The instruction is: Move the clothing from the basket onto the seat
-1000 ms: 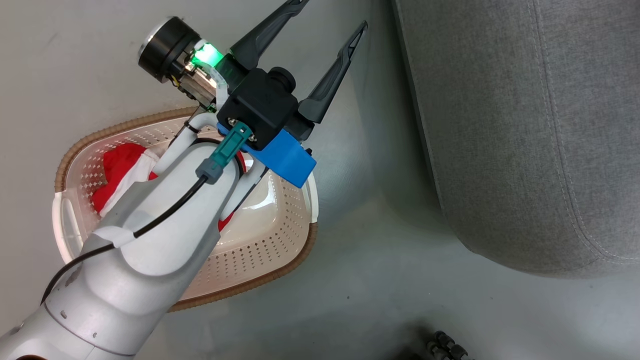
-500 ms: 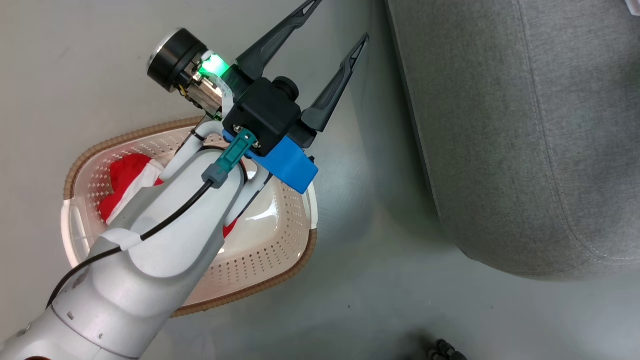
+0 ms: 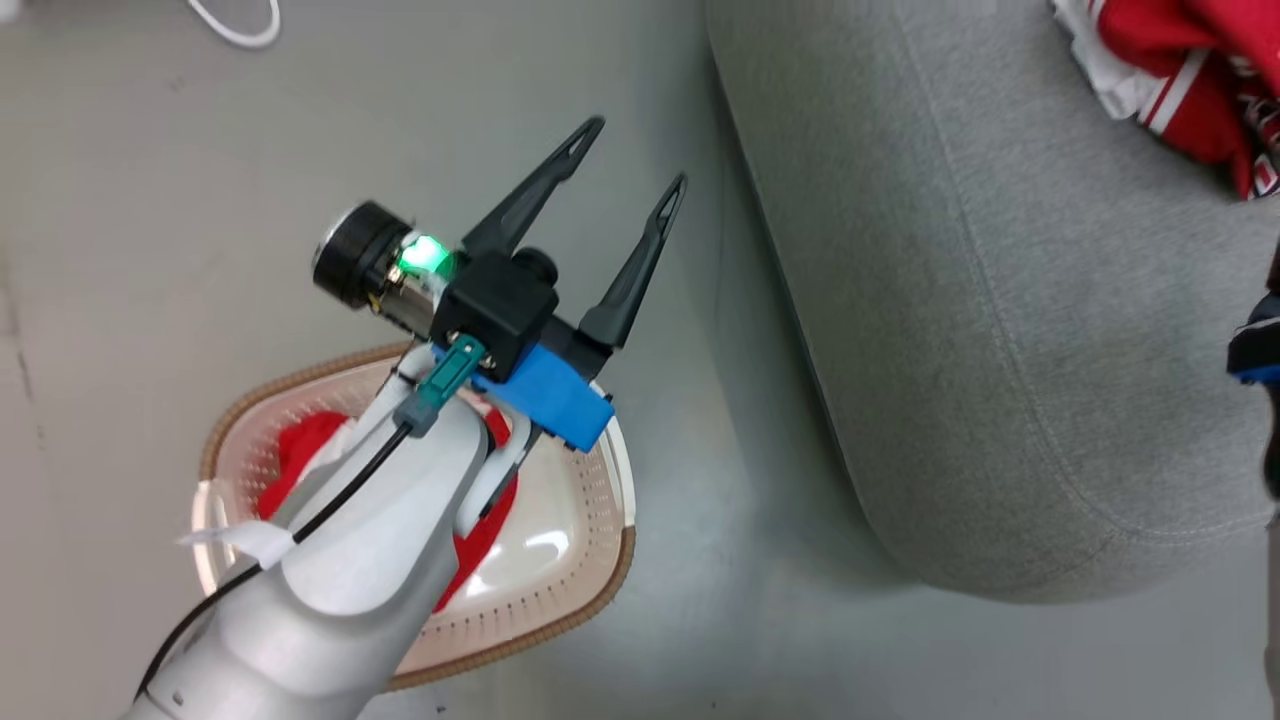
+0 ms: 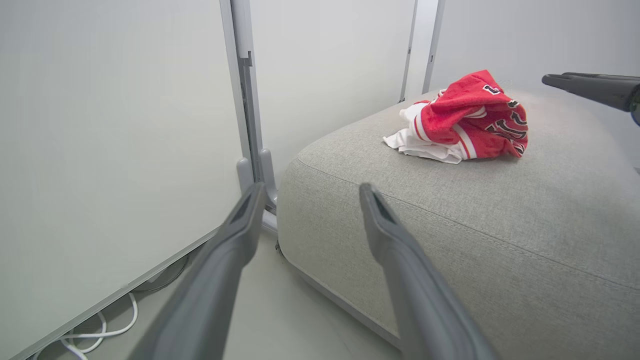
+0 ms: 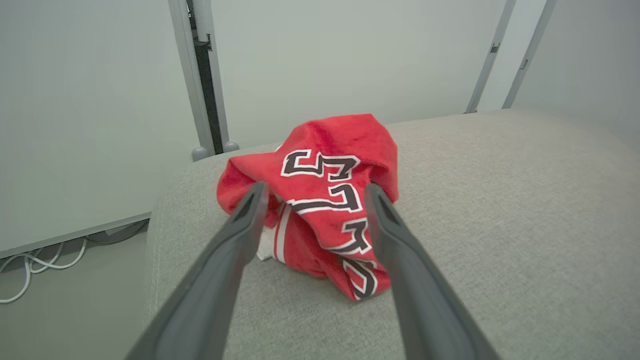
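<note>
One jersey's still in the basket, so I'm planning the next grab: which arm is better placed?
Probably left. The left hand, open and empty, hangs by the basket holding the remaining red garment; the right hand is open over the seat, at the lettered garment lying there.

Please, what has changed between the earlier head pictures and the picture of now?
The head camera has swung: basket and seat shifted together in the picture, and a red garment on the seat has come into view. The right gripper stands open near it, not holding it; whether it just let go, I cannot tell. Unchanged: the left gripper open over the basket, the other red garment inside.
</note>
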Controlling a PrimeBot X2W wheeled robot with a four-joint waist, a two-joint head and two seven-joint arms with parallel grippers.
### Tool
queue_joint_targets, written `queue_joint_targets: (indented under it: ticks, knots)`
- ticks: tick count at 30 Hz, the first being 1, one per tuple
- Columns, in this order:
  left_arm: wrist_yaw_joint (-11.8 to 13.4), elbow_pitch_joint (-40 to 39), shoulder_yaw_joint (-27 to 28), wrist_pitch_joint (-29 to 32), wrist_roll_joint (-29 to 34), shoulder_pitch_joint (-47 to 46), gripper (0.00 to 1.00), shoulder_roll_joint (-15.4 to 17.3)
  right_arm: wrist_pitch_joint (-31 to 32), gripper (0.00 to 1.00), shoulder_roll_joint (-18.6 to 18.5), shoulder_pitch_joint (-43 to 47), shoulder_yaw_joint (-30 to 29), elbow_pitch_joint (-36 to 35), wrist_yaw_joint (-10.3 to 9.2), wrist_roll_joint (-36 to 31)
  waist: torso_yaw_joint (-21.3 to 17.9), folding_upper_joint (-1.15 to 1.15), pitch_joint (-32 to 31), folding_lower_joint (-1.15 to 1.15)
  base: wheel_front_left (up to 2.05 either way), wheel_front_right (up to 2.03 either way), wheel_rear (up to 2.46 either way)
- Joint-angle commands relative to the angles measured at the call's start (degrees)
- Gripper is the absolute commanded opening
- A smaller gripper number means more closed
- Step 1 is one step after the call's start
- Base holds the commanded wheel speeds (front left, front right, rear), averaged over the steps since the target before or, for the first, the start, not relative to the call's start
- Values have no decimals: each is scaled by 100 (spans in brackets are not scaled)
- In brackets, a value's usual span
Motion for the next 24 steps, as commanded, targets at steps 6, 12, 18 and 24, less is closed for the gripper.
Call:
queue_joint_targets:
  ticks: [6,12,18,24]
  knots:
    - [185,-143,442,-42,-157,635,100,8,-23,100,308,692,513,-870,3,-132,173,0,-826,1,0,0,0]
    - [307,-446,943,-43,-103,1276,100,-6,-22,100,579,1178,928,-1553,3,-232,426,0,-1264,1,0,0,0]
    - [376,-733,1540,-40,-17,1841,100,-81,-22,100,711,1534,1259,-1961,3,-311,696,0,-1637,1,0,0,0]
    - [309,-951,2112,-40,117,2363,100,-181,-22,100,808,1794,1304,-2201,3,-411,925,0,-1952,1,0,0,0]
